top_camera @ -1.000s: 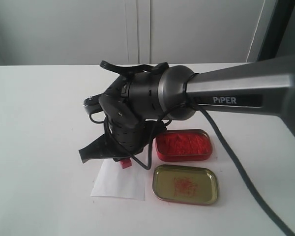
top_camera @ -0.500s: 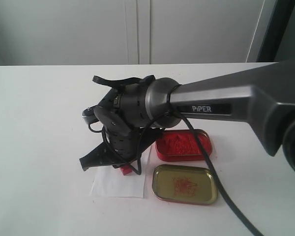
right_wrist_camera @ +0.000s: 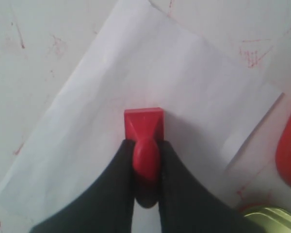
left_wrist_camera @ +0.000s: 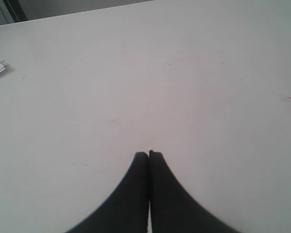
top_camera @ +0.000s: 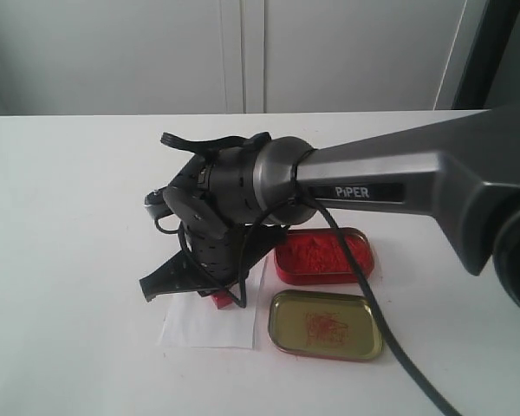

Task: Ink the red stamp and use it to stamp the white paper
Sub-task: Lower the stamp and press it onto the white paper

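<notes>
My right gripper point(right_wrist_camera: 145, 148) is shut on the narrow handle of the red stamp point(right_wrist_camera: 144, 127). The stamp's square base sits down on the white paper point(right_wrist_camera: 136, 77), near its middle. In the exterior view the stamp point(top_camera: 221, 300) shows just under the gripper body, near the middle of the paper point(top_camera: 210, 326). The red-filled ink tin point(top_camera: 323, 256) lies to the right of the paper. My left gripper point(left_wrist_camera: 148, 154) is shut with nothing in it, over bare white tabletop.
A gold tin lid point(top_camera: 327, 325) with red smears lies in front of the ink tin, close to the paper's right edge. Red ink marks point(right_wrist_camera: 251, 57) dot the tabletop around the paper. My right arm point(top_camera: 399, 186) reaches in from the right.
My right gripper with the stamp moved down from a second ago, bringing the stamp onto the paper. Over the last half second it has barely shifted.
</notes>
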Robot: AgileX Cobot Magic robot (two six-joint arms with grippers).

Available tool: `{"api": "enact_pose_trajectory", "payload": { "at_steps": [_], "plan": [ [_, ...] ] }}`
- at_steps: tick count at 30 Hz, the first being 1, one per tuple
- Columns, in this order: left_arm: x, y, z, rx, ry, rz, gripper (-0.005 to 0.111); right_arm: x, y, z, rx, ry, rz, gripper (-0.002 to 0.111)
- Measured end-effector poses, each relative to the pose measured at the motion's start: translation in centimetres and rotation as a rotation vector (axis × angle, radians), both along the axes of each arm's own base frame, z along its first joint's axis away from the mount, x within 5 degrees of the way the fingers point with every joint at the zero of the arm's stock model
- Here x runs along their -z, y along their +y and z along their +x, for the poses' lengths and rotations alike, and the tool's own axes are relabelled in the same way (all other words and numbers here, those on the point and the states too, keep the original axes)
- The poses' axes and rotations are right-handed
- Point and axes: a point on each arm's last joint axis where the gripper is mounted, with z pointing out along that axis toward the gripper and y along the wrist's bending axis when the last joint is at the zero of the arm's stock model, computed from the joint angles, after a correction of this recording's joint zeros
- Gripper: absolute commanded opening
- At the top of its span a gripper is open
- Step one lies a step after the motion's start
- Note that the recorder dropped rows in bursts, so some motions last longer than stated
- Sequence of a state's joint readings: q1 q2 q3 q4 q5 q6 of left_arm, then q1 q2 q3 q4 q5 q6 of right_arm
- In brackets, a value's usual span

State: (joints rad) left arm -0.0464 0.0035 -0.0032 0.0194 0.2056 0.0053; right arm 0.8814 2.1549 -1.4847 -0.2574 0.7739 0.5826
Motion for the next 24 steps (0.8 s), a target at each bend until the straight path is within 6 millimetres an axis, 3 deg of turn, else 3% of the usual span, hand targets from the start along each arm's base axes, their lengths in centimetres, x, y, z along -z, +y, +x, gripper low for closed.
{"api": "enact_pose_trajectory", "payload": {
  "at_steps": [24],
  "plan": [
    [0.0,0.0,0.0,0.0,0.0,0.0,0.0,0.05,0.18,-0.02,-0.006,0.017,0.014,0.0]
  ]
}}
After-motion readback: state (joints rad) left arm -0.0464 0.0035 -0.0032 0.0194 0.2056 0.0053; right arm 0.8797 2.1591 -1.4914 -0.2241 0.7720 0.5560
